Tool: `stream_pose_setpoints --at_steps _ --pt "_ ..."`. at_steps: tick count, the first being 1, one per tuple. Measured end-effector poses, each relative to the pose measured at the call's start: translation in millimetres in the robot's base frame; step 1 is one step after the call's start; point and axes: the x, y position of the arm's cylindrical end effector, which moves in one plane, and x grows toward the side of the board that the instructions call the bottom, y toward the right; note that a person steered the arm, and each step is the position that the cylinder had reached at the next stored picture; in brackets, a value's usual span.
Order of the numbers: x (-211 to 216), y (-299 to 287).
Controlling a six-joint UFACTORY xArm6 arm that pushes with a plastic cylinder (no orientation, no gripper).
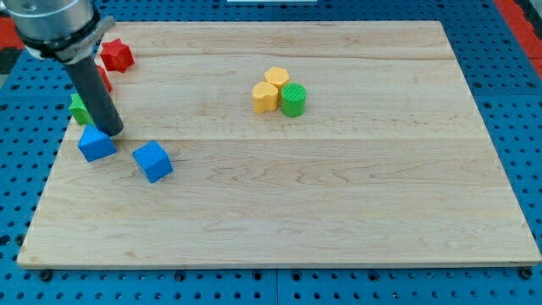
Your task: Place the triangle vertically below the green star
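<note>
One dark rod stands in for jaws, so nothing opens or shuts; my tip (113, 131) rests against the top edge of the blue triangle (96, 143). Just behind the rod at the view's left, the green star (80, 110) is partly hidden. A blue cube (152, 161) lies near, lower right. A red star (116, 55) sits above; a yellow hexagon, a yellow heart and a green cylinder (294, 99) cluster well apart rightward on the wooden board (339, 212).

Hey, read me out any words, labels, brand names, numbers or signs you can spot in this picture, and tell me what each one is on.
None: no text, number or logo can be read anywhere.
The wooden board is bare wood grain.
The blue blocks, the yellow blocks, the green cylinder and the red star carry no marks.
The rod above my tip is plain dark.
</note>
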Motion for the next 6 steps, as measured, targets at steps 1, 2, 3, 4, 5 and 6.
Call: stream_pose_setpoints --at_steps 1,2,3,4,5,6 --pt "16.1 15.9" --pt "-40.5 8.5" --pt "-40.3 11.5" --pt "-4.4 9.9" --pt "0.0 -38.4" --pt "8.5 -69.0"
